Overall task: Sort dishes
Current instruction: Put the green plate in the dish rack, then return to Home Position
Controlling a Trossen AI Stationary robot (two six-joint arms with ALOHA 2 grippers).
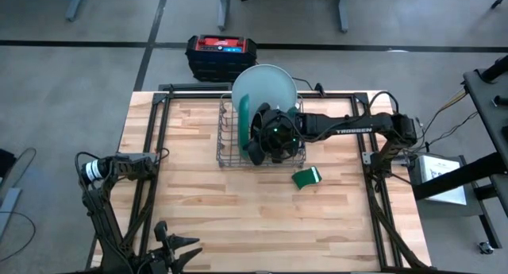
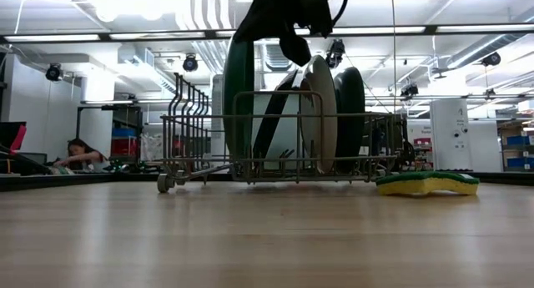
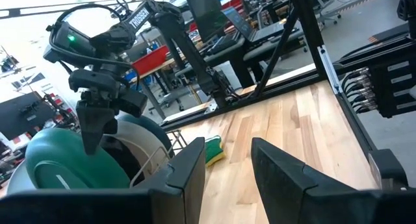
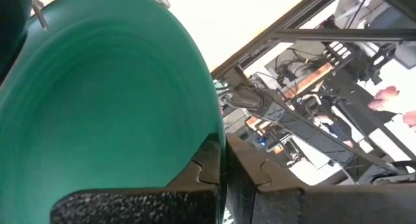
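Right gripper [image 1: 255, 151] is clamped on the bright green plate's [image 4: 104, 87] rim, held upright in the rack [image 1: 230, 151]; left gripper [image 3: 224, 175] is parked apart, fingers spread.

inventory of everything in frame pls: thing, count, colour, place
green plate: 1, bright green, upright in the rack, its rim pinched by the right gripper
large plate: 1, pale blue-white, upright at the rack's far end
other plates: several on edge in the rack, white and dark; exact count unclear
wire rack: 1, grey, table's far centre
sponge: 1, green with a pale edge, on the table beside the rack's near right corner
case: 1, black and red, floor beyond the table
table: 1, light wood
person: 1, seated in the room behind
right gripper: shut on the green plate, over the rack
left gripper: open, parked at the table's near left
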